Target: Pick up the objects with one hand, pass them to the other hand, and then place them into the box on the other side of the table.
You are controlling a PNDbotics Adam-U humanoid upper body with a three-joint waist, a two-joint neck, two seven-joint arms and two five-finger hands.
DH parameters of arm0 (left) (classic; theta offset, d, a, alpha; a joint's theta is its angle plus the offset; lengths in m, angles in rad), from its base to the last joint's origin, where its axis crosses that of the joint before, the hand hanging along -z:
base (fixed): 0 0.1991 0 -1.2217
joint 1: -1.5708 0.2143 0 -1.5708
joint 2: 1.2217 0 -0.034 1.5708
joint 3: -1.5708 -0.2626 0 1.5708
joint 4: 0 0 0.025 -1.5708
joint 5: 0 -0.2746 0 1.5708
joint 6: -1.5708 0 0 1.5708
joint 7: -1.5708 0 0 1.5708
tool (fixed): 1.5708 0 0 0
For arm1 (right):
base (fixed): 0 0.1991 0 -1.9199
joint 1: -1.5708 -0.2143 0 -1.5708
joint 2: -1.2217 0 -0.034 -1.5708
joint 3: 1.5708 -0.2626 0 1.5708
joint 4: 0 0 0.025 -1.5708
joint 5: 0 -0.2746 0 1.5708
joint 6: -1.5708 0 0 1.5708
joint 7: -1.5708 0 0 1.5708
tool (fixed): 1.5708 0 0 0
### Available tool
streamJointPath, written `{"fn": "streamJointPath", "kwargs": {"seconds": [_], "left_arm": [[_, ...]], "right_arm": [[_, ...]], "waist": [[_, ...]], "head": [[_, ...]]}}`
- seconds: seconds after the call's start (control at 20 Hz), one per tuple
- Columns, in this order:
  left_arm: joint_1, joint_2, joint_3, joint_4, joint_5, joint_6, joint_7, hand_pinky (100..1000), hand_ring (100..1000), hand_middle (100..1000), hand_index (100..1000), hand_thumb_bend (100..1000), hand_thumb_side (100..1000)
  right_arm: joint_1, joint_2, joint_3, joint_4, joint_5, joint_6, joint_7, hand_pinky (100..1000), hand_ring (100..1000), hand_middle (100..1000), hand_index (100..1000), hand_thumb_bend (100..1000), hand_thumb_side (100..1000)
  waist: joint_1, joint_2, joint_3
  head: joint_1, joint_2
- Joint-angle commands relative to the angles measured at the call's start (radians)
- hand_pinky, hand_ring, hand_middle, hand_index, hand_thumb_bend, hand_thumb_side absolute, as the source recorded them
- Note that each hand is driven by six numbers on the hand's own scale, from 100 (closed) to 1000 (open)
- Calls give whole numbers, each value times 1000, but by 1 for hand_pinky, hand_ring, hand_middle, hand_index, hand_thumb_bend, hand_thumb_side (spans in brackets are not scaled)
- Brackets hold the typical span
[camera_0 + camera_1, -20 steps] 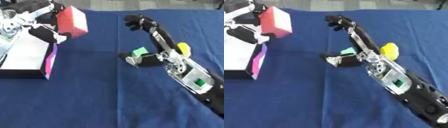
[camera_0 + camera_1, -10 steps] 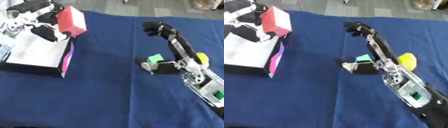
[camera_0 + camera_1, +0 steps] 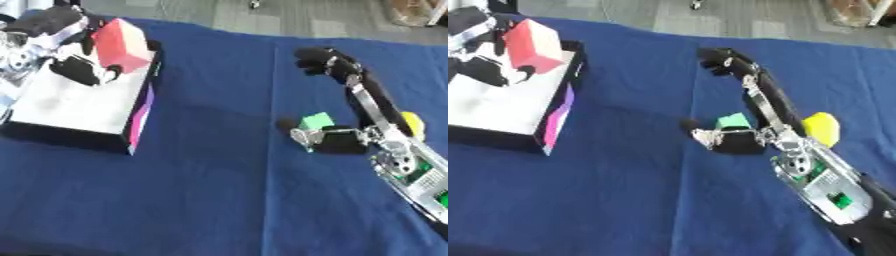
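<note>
My left hand (image 3: 61, 47) is shut on a red block (image 3: 122, 44) and holds it over the far part of the white box (image 3: 138, 124) at the table's left. My right hand (image 3: 374, 112) lies open over the right side of the blue table, fingers stretched toward the far edge with their tips bent. A small green cube (image 3: 317, 121) sits on the cloth well below that hand's thumb (image 3: 322, 140). A yellow object (image 3: 822, 128) lies on the other side of the right hand.
The box has a white floor and a dark wall with a pink and purple stripe. Blue cloth (image 3: 210, 190) covers the table between the box and the right arm. Grey floor shows past the far edge.
The camera has shifted, so the whole picture sits lower and further right. The red block now hangs over the box's inside rather than at its far corner. The right hand keeps its pose.
</note>
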Motion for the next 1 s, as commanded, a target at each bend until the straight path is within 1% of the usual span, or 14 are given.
{"fn": "streamJointPath", "kwargs": {"seconds": [0.05, 0.15, 0.3, 0.35, 0.45, 0.5, 0.55, 0.6, 0.65, 0.7, 0.75, 0.8, 0.85, 1.0], "left_arm": [[-17, 9, 22, 25, -25, -13, 23, 1000, 520, 350, 422, 100, 259], [-17, 4, 25, 45, -41, -25, 33, 1000, 518, 367, 432, 100, 260], [-17, -2, 29, 74, -67, -43, 43, 1000, 541, 409, 456, 100, 264], [-17, -3, 30, 81, -75, -49, 44, 1000, 564, 436, 477, 100, 267], [-17, -4, 36, 92, -92, -58, 51, 1000, 584, 458, 511, 100, 270], [-17, -5, 38, 97, -100, -60, 54, 1000, 616, 489, 572, 116, 276], [-16, -6, 41, 103, -108, -62, 56, 1000, 659, 527, 649, 147, 285], [-16, -6, 42, 110, -117, -63, 57, 1000, 688, 554, 690, 175, 292], [-16, -7, 43, 116, -127, -63, 59, 1000, 724, 589, 746, 227, 303], [-16, -7, 44, 122, -137, -64, 59, 1000, 748, 612, 772, 285, 317], [-16, -8, 45, 128, -149, -66, 59, 1000, 792, 662, 813, 373, 338], [-15, -7, 45, 135, -163, -69, 56, 1000, 822, 693, 830, 424, 350], [-15, -7, 45, 141, -178, -73, 51, 1000, 839, 712, 859, 494, 361], [-14, -8, 53, 154, -217, -87, 32, 1000, 910, 774, 930, 583, 341]], "right_arm": [[-9, -10, -15, -21, 4, -3, -7, 759, 806, 822, 903, 492, 100], [-9, -9, -16, -21, 2, -4, -10, 759, 806, 823, 903, 493, 100], [-10, -9, -17, -21, 0, -3, -12, 758, 805, 824, 903, 495, 100], [-10, -9, -17, -21, -1, -3, -13, 758, 805, 824, 903, 495, 100], [-10, -8, -17, -21, -3, -2, -13, 757, 805, 824, 903, 496, 100], [-10, -9, -17, -21, -3, -2, -12, 757, 805, 824, 903, 495, 100], [-10, -9, -17, -21, -2, -2, -12, 757, 804, 824, 902, 494, 100], [-10, -9, -17, -21, -2, -2, -12, 757, 804, 823, 902, 493, 100], [-9, -9, -17, -21, -2, -2, -13, 757, 804, 823, 902, 493, 100], [-9, -9, -18, -21, -2, -3, -13, 756, 803, 823, 901, 493, 100], [-9, -9, -17, -21, -2, -3, -14, 756, 803, 822, 901, 493, 100], [-9, -9, -17, -21, -2, -4, -14, 755, 802, 822, 901, 500, 100], [-9, -8, -16, -21, -2, -4, -14, 755, 802, 822, 901, 495, 100], [-8, -7, -15, -21, 0, -4, -13, 753, 801, 822, 900, 507, 100]], "waist": [[-12, -33, -2], [-13, -32, -5], [-12, -31, -7], [-12, -31, -7], [-11, -31, -8], [-11, -31, -8], [-11, -31, -9], [-10, -31, -9], [-10, -31, -10], [-10, -31, -10], [-10, -31, -10], [-10, -30, -10], [-9, -30, -10], [-10, -28, -10]], "head": [[-6, -7], [-8, -7], [-13, -7], [-14, -7], [-16, -6], [-16, -6], [-16, -6], [-15, -7], [-14, -8], [-14, -8], [-14, -7], [-15, -7], [-14, -7], [-16, -9]]}}
